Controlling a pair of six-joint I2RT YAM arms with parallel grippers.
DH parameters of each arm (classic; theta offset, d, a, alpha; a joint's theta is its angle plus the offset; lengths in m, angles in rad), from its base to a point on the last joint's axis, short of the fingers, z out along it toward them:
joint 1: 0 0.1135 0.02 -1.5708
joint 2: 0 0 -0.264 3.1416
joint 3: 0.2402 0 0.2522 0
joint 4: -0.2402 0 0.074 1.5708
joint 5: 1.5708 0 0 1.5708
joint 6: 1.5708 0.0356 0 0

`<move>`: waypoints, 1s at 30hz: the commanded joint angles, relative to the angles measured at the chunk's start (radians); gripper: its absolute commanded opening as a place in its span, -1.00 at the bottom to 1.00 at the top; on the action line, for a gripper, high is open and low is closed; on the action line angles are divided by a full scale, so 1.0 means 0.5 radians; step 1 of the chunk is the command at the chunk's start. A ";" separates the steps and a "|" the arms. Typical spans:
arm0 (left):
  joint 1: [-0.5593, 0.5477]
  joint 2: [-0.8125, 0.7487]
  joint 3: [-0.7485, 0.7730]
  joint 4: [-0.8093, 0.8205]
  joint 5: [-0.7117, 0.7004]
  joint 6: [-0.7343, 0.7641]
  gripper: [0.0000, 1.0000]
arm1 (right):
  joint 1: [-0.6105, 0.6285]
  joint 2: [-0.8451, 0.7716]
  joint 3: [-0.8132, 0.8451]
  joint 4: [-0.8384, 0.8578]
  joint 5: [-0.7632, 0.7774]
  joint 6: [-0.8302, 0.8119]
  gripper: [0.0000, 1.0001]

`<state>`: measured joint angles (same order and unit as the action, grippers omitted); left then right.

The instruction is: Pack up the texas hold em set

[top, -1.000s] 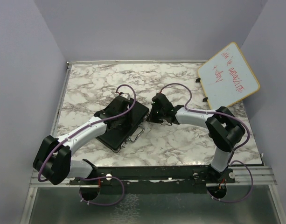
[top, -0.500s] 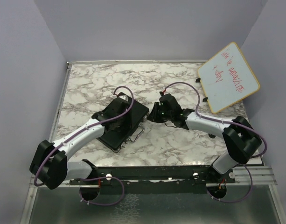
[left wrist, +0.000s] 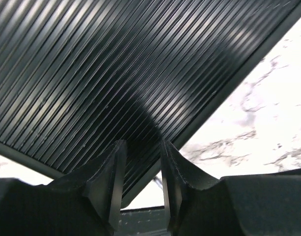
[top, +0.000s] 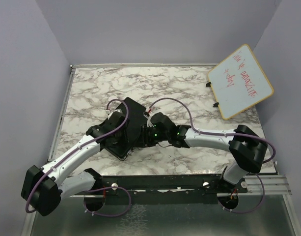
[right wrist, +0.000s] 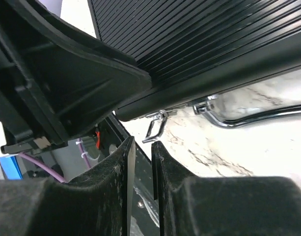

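- The case [top: 132, 114] lies shut and flat on the counter [top: 199, 88], left of the middle and skewed to its edges. Both arms reach in to it.
- The left pincer [left wrist: 142, 145] is released, its fingers parted with nothing between them. It is poised just above the ribbed lid [left wrist: 106, 64], near one edge.
- The right pincer [right wrist: 143, 143] shows only a narrow slit between its fingers, and nothing is in it. It sits low by the case's front edge, facing a silver latch [right wrist: 156, 125], with the chrome handle [right wrist: 253, 115] off to one side.
- Handling, as I judge it: the shell is hard and stiff and will not give under a squeeze. With chips inside it is probably heavy. On smooth marble it would likely skid before it lifts.
- Where to hold: the body is too broad to span. The handle is a thin bar that suits a narrow grip for carrying or dragging.
- The latch is small and likely springy, so a fingertip push suits it better, with the other arm pressing the lid down to stop sliding.
- The latch loop hangs away from the case and looks undone, though I cannot be sure.
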<state>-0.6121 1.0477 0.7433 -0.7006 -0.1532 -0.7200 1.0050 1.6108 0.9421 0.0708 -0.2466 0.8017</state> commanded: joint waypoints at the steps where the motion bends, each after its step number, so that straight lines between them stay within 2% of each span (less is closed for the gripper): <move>1: -0.006 0.012 -0.057 -0.123 0.079 -0.070 -0.21 | 0.058 0.123 0.062 0.132 -0.152 0.085 -0.48; 9: -0.011 0.098 -0.041 -0.122 0.073 -0.049 -0.25 | 0.096 0.252 0.122 0.024 -0.130 0.068 -0.47; 18: -0.012 0.098 -0.050 -0.102 0.055 -0.048 -0.33 | 0.098 0.348 0.097 0.064 -0.186 0.093 -0.74; 30: -0.012 0.128 -0.065 -0.065 0.091 -0.025 -0.34 | 0.096 0.503 0.050 0.148 -0.274 0.100 -0.95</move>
<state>-0.6128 1.0824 0.7315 -0.7155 -0.1463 -0.7353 1.0370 1.7969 0.9688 0.1143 -0.3290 0.8459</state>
